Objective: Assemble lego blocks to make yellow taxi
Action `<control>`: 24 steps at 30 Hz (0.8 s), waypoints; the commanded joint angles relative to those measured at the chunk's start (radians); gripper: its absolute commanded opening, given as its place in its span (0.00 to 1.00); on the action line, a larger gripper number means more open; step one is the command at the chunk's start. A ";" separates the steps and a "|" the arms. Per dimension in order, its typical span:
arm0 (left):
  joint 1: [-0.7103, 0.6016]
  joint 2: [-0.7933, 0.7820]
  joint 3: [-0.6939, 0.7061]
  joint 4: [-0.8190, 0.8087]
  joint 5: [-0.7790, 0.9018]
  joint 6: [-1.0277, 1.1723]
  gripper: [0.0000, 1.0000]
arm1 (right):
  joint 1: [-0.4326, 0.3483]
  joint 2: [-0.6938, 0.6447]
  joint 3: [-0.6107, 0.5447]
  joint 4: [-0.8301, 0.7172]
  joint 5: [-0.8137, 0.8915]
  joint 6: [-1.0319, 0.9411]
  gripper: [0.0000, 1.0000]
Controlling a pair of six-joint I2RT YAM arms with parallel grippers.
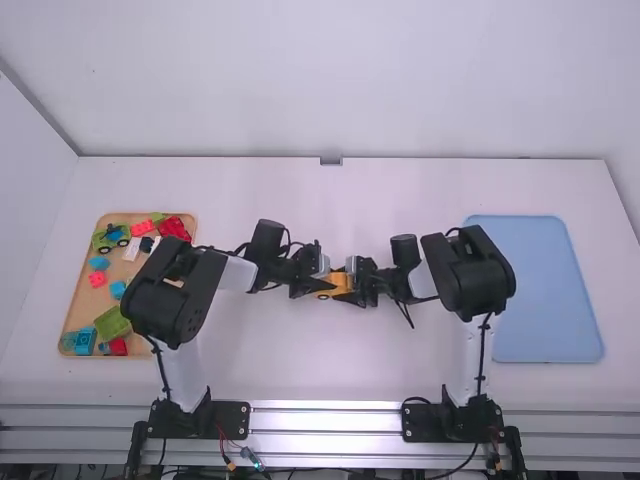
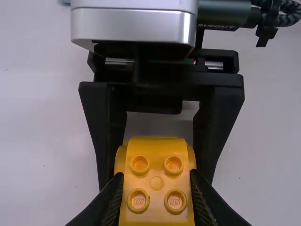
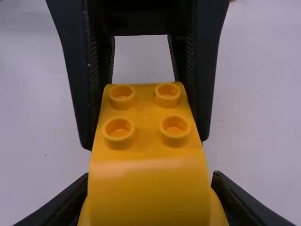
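Left and right jaws are pinching opposite ends of a yellow, studded plastic taxi body [image 2: 156,183], probably passing it from the left gripper to the right.

By the counter's [image 1: 300,370] left edge, a wooden tray [image 1: 74,305] with red, green and blue blocks [image 1: 113,323]; by its right, a blue tray [image 1: 555,290]

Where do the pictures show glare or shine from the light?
Right wrist view: a pale sheen crosses the yellow piece; left wrist view: shine along the edge of the pale housing; high view: bright streaks on the metal rail.
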 commanded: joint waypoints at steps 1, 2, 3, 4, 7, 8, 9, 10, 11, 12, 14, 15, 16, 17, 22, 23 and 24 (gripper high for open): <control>-0.003 0.050 -0.023 -0.033 -0.112 -0.021 0.02 | 0.003 0.012 -0.008 -0.007 0.004 0.005 0.55; -0.001 0.050 -0.023 -0.032 -0.112 -0.021 0.02 | 0.003 0.012 -0.008 -0.007 0.004 0.005 0.55; 0.004 0.050 -0.023 -0.032 -0.108 -0.021 0.02 | 0.003 0.012 -0.008 -0.007 0.004 0.005 0.55; 0.013 0.050 -0.023 -0.030 -0.085 -0.021 0.01 | 0.003 0.012 -0.008 -0.007 0.004 0.005 0.55; 0.045 0.050 -0.023 -0.021 0.016 -0.017 0.02 | 0.005 0.012 -0.008 -0.006 0.004 0.005 0.55; 0.061 0.050 -0.023 -0.024 0.060 0.002 0.01 | 0.005 0.012 -0.008 -0.007 0.003 0.005 0.55; 0.070 0.050 -0.023 -0.030 0.084 0.022 0.02 | 0.005 0.012 -0.008 -0.006 0.004 0.005 0.55; 0.077 0.050 -0.023 -0.037 0.103 0.045 0.02 | 0.004 0.012 -0.008 -0.006 0.004 0.005 0.55; 0.078 0.051 -0.023 -0.041 0.111 0.053 0.02 | 0.003 0.012 -0.008 -0.006 0.003 0.005 0.55; 0.072 0.053 -0.023 -0.041 0.119 0.065 0.02 | 0.005 0.012 -0.008 -0.006 0.004 0.005 0.55; 0.053 0.056 -0.023 -0.030 0.113 0.064 0.02 | 0.004 0.012 -0.008 -0.006 0.003 0.005 0.55; 0.039 0.056 -0.023 -0.022 0.098 0.059 0.02 | 0.003 0.012 -0.008 -0.006 0.003 0.005 0.56; 0.021 0.056 -0.023 -0.008 0.095 0.059 0.02 | 0.003 0.012 -0.008 -0.006 0.003 0.005 0.55; 0.018 0.056 -0.023 -0.006 0.095 0.059 0.02 | 0.003 0.012 -0.008 -0.006 0.002 0.005 0.55; -0.018 0.056 -0.022 0.035 0.041 -0.006 0.02 | 0.007 0.012 -0.008 -0.006 0.003 0.005 0.55; -0.018 0.056 -0.023 0.052 0.029 -0.039 0.02 | 0.005 0.012 -0.008 -0.007 0.004 0.005 0.55; -0.017 0.056 -0.023 0.056 0.024 -0.048 0.02 | 0.003 0.012 -0.008 -0.007 0.004 0.005 0.55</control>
